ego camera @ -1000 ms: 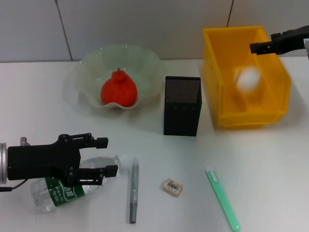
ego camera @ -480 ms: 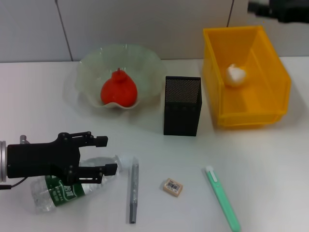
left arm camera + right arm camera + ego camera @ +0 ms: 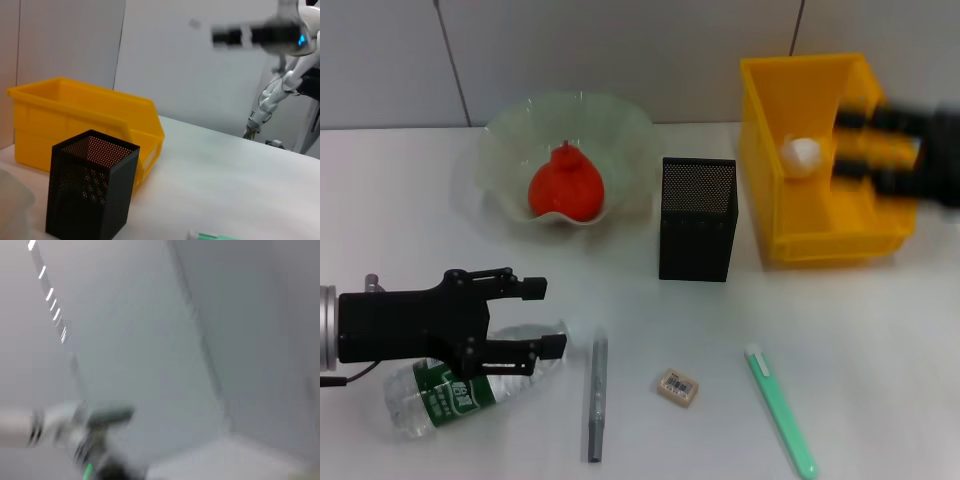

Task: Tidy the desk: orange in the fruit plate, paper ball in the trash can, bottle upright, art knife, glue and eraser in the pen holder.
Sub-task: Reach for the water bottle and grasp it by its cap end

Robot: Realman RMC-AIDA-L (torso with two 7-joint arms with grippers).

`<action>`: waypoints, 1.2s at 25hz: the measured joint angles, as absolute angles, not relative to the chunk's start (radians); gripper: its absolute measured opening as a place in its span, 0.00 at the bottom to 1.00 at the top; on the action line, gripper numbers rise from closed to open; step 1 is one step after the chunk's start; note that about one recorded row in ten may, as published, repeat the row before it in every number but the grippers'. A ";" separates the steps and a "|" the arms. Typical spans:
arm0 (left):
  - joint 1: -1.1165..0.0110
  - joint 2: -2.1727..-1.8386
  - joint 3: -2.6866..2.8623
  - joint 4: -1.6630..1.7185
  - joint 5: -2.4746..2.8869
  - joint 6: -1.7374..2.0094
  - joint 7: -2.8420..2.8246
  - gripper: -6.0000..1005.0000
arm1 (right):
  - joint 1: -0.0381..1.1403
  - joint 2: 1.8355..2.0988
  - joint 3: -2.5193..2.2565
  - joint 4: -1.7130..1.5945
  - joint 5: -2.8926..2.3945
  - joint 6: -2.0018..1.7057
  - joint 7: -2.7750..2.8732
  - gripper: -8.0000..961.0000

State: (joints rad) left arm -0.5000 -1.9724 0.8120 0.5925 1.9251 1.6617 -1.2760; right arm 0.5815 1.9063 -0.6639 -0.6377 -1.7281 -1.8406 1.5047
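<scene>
Head view | one orange (image 3: 564, 188) | one paper ball (image 3: 801, 156) | one bottle (image 3: 455, 392)

The orange (image 3: 564, 187) sits in the green plate (image 3: 510, 128). The paper ball (image 3: 801, 156) lies in the yellow bin (image 3: 760, 150). The bottle (image 3: 455, 391) lies flat; the eraser (image 3: 678, 386) lies near the black holder (image 3: 697, 219).

Even, bright, diffuse light covers the white table (image 3: 880, 330), with no glare. The pen holder (image 3: 697, 220) casts only a faint, soft shadow around its base. Right of the pen holder, the right gripper (image 3: 865, 145) is a dark motion-blurred smear over the trash can (image 3: 770, 150). The left wrist view is sharp near the pen holder, blurred at the moving right gripper. The right wrist view is wholly smeared grey.
</scene>
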 joint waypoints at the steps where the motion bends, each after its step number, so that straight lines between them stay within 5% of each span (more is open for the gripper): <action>1: -0.503 -1.972 0.813 0.592 1.925 1.661 -1.281 0.74 | 0.578 1.913 -0.664 -0.640 -1.785 -1.858 1.488 0.83; 14: -0.514 -1.971 0.816 0.594 1.931 1.652 -1.309 0.73 | 0.533 2.028 -0.664 -0.654 -2.123 -1.713 1.322 0.83; 30: -0.527 -1.976 0.813 0.628 1.949 1.639 -1.357 0.73 | 0.534 2.039 -0.654 -0.656 -2.132 -1.699 1.311 0.83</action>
State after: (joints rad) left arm -0.5267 -1.9760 0.8128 0.6282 1.9488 1.6394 -1.3566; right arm 0.5341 2.0386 -0.6539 -0.6559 -2.1323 -1.6990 1.3112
